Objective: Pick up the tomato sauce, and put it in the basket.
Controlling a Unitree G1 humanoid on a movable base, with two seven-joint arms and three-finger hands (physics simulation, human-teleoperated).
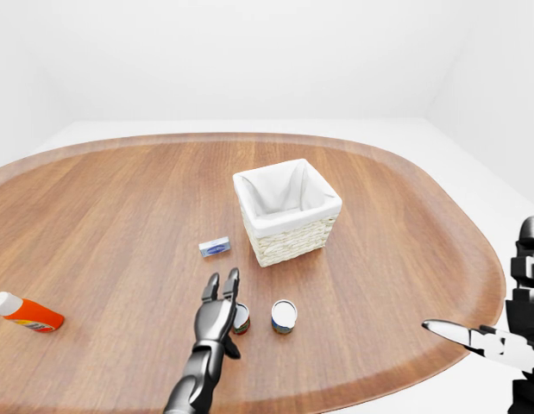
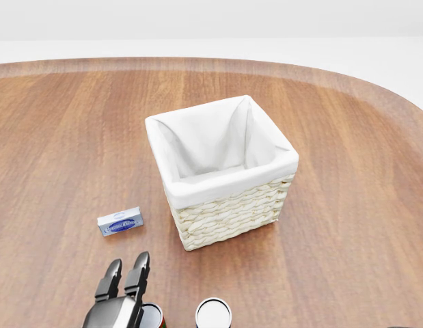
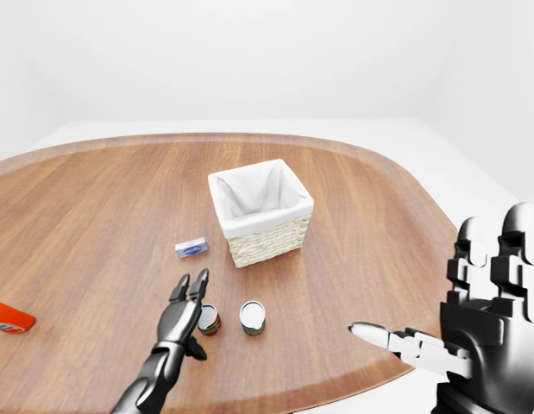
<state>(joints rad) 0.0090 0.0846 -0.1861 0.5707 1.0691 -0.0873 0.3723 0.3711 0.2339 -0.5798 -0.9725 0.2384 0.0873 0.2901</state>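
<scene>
The tomato sauce [image 1: 241, 320] is a small can with a red label, standing upright on the wooden table [image 1: 111, 216], below the basket in the left-eye view. My left hand [image 1: 223, 287] is open, fingers stretched out, its palm close against the can's left side and partly hiding it. The white-lined wicker basket [image 1: 292, 242] stands empty near the table's middle, above and to the right of the can. My right hand [image 3: 474, 332] is open, off the table's right edge, holding nothing.
A second can [image 1: 284, 316] with a blue label stands just right of the tomato sauce. A small blue-and-white box [image 1: 214, 247] lies left of the basket. An orange bottle with a white cap [image 1: 25, 313] lies at the far left.
</scene>
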